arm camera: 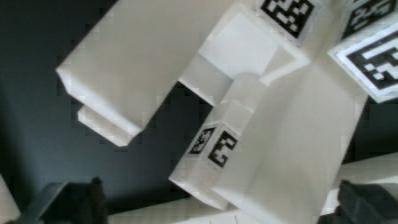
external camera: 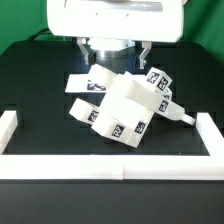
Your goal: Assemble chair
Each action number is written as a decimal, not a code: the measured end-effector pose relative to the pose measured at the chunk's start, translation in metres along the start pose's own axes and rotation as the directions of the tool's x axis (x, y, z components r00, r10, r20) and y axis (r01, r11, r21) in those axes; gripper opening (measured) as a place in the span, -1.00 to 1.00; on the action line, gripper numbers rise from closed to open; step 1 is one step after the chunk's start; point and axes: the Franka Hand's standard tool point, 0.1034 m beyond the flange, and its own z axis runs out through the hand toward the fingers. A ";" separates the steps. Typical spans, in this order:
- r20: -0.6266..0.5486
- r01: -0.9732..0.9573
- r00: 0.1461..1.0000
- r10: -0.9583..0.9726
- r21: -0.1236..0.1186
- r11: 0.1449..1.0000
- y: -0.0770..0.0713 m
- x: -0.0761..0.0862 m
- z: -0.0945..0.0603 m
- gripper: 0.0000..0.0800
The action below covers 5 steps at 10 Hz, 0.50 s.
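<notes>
The chair point(external camera: 125, 100) is a blocky white assembly with black-and-white tags, lying tilted on the black table at mid-scene. A short leg pokes out toward the exterior view's right. My gripper point(external camera: 115, 50) hangs just above and behind it, jaws wide apart, and no finger is seen touching the chair. In the wrist view the chair point(arm camera: 249, 90) fills most of the picture, with a tag point(arm camera: 217, 145) on one bar. My gripper point(arm camera: 222, 205) is open there, its dark fingertips point(arm camera: 71, 200) at either side of the white parts below.
The marker board point(external camera: 75, 85) lies flat behind the chair on the exterior view's left. A long white rail point(external camera: 110, 165) edges the table's front and turns up both sides. The black table surface point(external camera: 40, 110) surrounds the chair.
</notes>
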 end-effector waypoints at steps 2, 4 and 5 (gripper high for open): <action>-0.005 0.014 1.000 -0.014 -0.011 1.000 0.012 0.012 0.001 0.62; -0.011 0.019 1.000 -0.019 -0.021 1.000 0.011 0.018 0.003 0.62; -0.010 0.018 1.000 -0.018 -0.021 1.000 0.011 0.018 0.003 0.62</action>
